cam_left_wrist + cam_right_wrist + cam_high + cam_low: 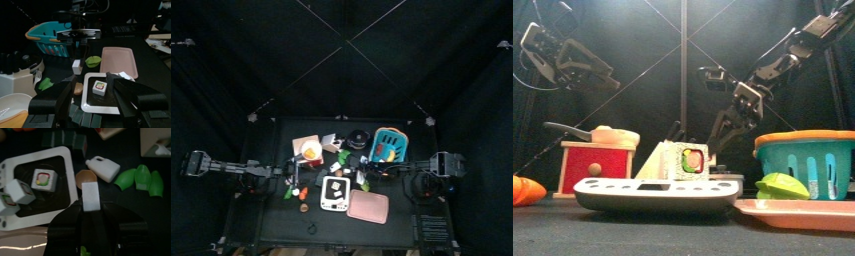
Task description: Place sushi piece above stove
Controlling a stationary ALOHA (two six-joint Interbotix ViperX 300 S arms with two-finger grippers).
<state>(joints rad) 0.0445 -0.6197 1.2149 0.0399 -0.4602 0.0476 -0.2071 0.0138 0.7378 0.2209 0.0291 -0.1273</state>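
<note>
The stove (59, 154) is a white rounded panel with a dark top, and it also shows in the top view (334, 204) and front view (653, 196). A sushi piece (41, 179) with a green and orange middle lies on it, with two more beside it. One sushi piece (99, 88) shows whole on the stove (88, 100) in the left wrist view. My right gripper (90, 204) is shut on a white block (90, 190) just beside the stove, its plain white top face showing. My left gripper (93, 84) is open, held high to the left.
A blue basket (389, 145) stands at the back right. A pink square tray (372, 208) lies right of the stove. Green peppers (140, 178), a small white jug (102, 165) and a brown rounded piece lie near the right gripper. A red box (593, 165) stands left.
</note>
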